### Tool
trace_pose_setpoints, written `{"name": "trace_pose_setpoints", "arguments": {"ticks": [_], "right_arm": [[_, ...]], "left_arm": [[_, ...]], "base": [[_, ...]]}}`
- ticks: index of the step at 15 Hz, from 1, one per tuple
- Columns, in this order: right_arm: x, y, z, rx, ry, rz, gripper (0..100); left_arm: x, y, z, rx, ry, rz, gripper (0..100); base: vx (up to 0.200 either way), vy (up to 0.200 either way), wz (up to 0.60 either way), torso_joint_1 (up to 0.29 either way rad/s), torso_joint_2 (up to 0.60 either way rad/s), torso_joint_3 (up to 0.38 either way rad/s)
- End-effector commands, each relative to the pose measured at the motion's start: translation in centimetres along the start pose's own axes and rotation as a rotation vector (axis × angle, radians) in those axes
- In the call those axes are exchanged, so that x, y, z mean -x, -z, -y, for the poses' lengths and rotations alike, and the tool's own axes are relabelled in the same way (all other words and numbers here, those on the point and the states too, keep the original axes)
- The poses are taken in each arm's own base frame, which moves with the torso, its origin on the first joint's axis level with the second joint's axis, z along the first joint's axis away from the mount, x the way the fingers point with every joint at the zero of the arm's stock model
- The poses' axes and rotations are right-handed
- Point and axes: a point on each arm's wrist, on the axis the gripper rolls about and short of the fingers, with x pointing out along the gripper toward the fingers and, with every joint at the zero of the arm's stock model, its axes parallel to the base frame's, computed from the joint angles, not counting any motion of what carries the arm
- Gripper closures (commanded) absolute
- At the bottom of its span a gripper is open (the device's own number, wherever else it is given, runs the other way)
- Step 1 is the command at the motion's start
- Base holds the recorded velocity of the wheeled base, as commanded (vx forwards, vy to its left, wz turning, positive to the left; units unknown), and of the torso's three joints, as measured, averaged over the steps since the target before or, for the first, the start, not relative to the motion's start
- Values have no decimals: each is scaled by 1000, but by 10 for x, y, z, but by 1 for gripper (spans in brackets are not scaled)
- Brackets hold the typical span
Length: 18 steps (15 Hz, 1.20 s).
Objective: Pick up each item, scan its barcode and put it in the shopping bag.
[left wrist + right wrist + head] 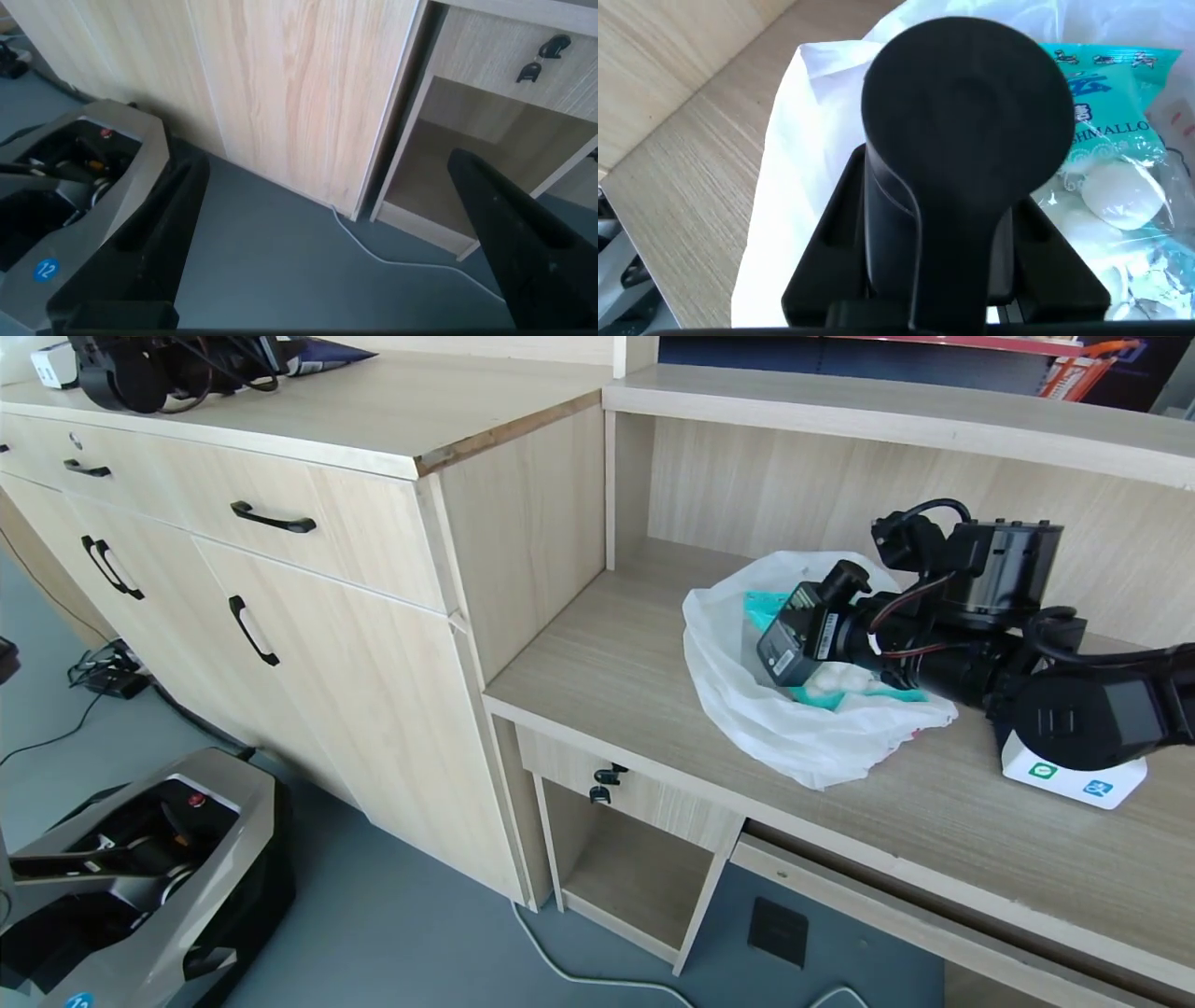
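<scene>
A white shopping bag (747,709) lies open on the low wooden counter (607,663). Inside it is a teal packet of marshmallows (766,609), seen close up as the teal packet (1120,121). My right gripper (840,635) hangs just over the bag's mouth, shut on a black item with a label on its side. In the right wrist view the item (966,121) hides the middle of the bag (813,140). My left gripper (327,243) is low over the grey floor, open and holding nothing.
A white payment stand (1074,779) sits on the counter beside my right arm. The shelf's back wall (794,485) rises behind the bag. A tall cabinet (327,616) with black handles stands to the left. Keys (605,782) hang from the drawer, and cables (579,971) lie on the floor.
</scene>
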Motion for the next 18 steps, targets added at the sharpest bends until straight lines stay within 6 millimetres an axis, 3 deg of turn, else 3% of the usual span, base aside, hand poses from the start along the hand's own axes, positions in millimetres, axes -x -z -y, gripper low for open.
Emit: {"name": "trace_pose_setpoints", "arguments": {"ticks": [1,18], "right_arm": [[-5,8,-1,0,-3,-21,100],[-3,9,-1,47,-2,-57,100]], "left_arm": [[0,0,0,0,0,1,0],[0,0,0,0,0,0,0]], "base": [[0,0,0,0,0,0],[0,0,0,0,0,0]]}}
